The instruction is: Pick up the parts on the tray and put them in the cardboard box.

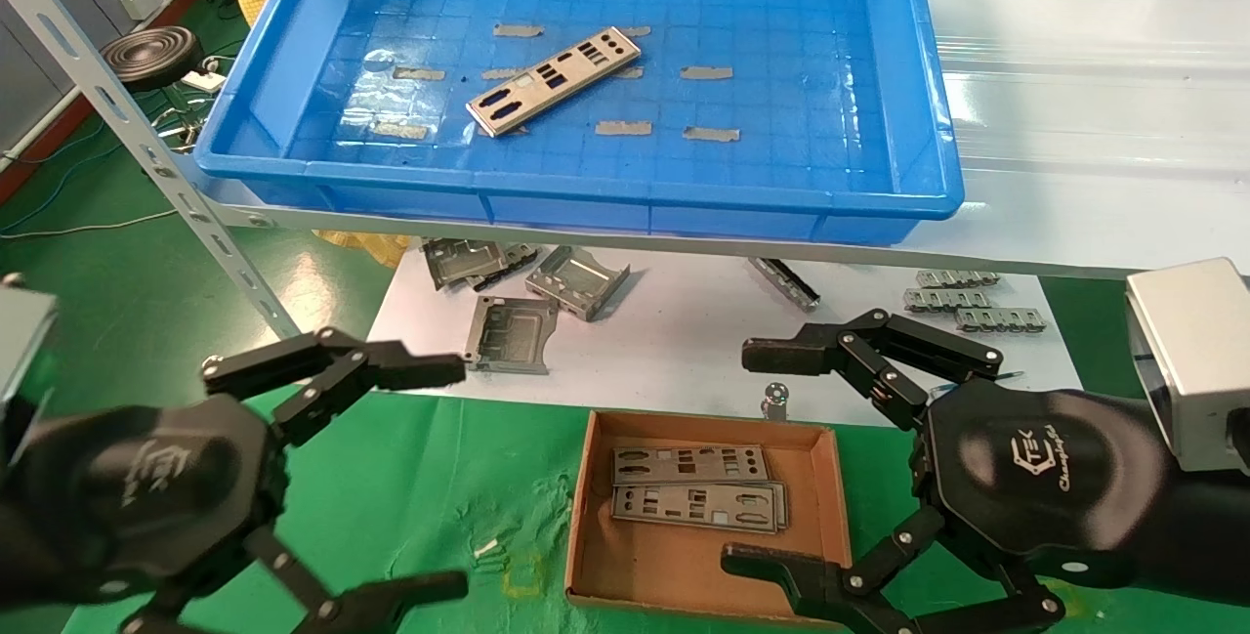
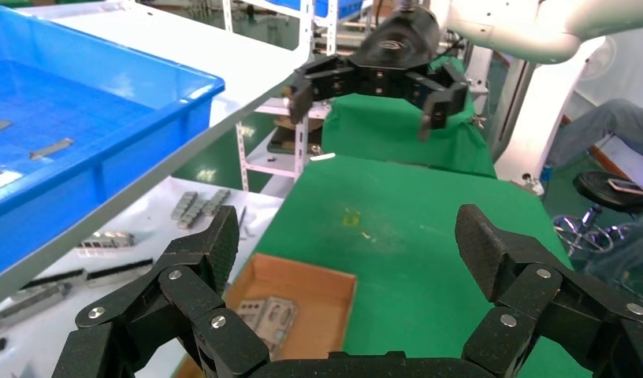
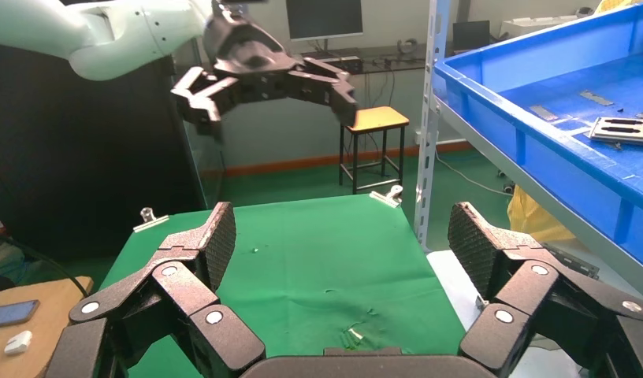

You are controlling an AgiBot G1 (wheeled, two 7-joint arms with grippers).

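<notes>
1 part lies flat and askew on the tray floor; it looks thin, stiff, light and slippery, best pinched across its long edges. Left gripper and right gripper hover spread and empty beside the cardboard box

We see the blue tray open from above, its low walls and rolled rim the only barrier around the one plate lying flat mid-floor among thin tape strips. The slanted shelf post crosses the left side of the approach. Folded metal brackets clutter the white sheet beneath the shelf. The cardboard box is lidless and open from above, with bare floor in front of its three stacked plates. Our right gripper, fingers spread, crowds the box's right wall; our left gripper, also spread, stands clear over bare green cloth.
</notes>
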